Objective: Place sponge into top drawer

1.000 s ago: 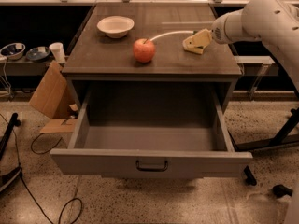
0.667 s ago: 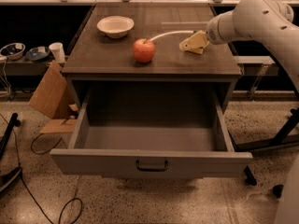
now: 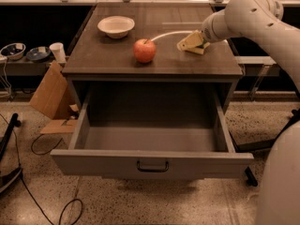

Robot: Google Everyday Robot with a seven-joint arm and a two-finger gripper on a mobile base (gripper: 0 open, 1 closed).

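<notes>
The sponge point(image 3: 189, 43), pale yellow with a dark green patch, is at the right rear of the cabinet top. My gripper point(image 3: 193, 42) is at the end of the white arm point(image 3: 243, 18) that reaches in from the right, and it is open at the sponge. The top drawer point(image 3: 152, 162) is pulled wide open below the cabinet top. It is grey with a small dark bar handle point(image 3: 152, 166), and its inside shows nothing in it. The gripper is behind and above the drawer's right rear corner.
A red apple point(image 3: 144, 50) stands on the cabinet top left of the sponge. A white bowl point(image 3: 116, 26) is at the back left. A cardboard box point(image 3: 49, 95) leans left of the cabinet. Cables point(image 3: 51, 149) lie on the floor. Cups and bowls point(image 3: 28, 53) sit on a low shelf at far left.
The arm and gripper have shifted a little to the left, toward the apple. The drawer, apple and bowl have not moved.
</notes>
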